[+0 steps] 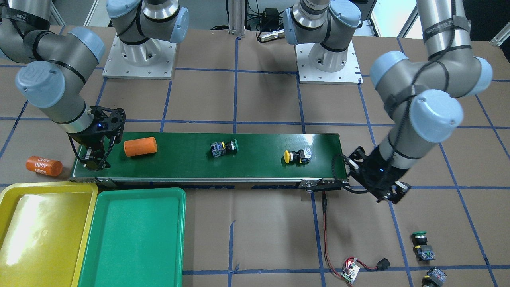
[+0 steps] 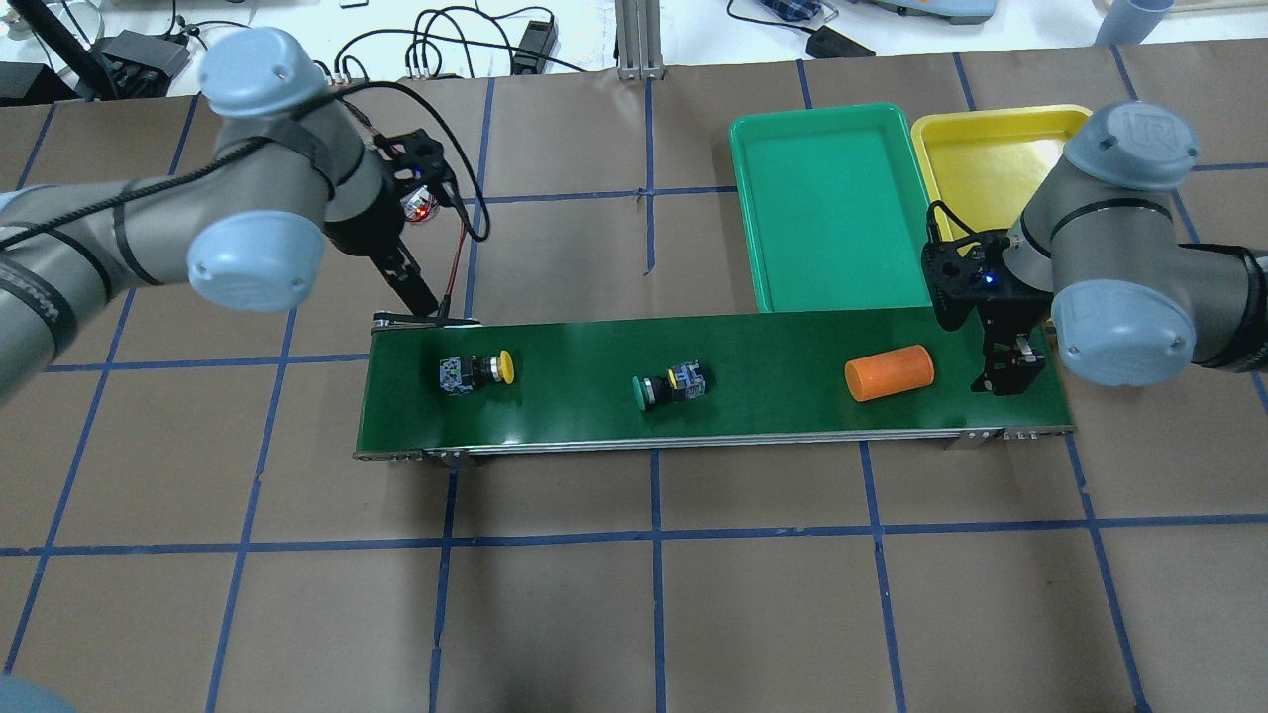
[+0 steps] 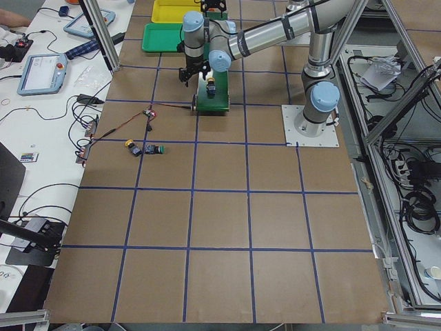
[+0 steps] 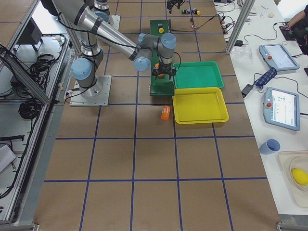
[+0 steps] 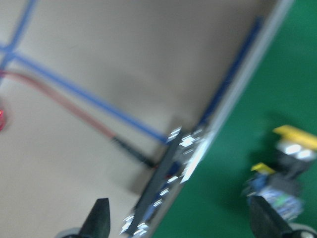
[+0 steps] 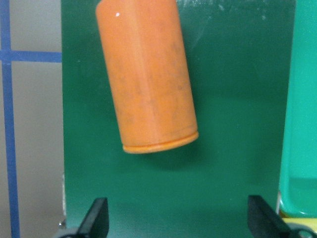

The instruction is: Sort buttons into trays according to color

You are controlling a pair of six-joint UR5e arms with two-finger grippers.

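Note:
Two buttons lie on the dark-green belt (image 1: 191, 159): a yellow-capped button (image 1: 297, 156) (image 2: 477, 370) and a green-capped button (image 1: 224, 148) (image 2: 669, 384). Two more buttons, a green-capped one (image 1: 421, 244) and a yellow-capped one, lie on the table. The yellow tray (image 1: 44, 231) and green tray (image 1: 135, 235) hold nothing. My left gripper (image 1: 392, 194) (image 5: 183, 223) hangs open just off the belt's end, near the yellow button (image 5: 285, 168). My right gripper (image 1: 93, 161) (image 6: 181, 223) stands open over the other end, holding nothing.
An orange cylinder (image 1: 140, 146) (image 6: 146, 74) lies on the belt right in front of the right gripper. A second orange cylinder (image 1: 44, 166) lies on the table beside that belt end. A small circuit board (image 1: 350, 273) with red wires lies near the loose buttons.

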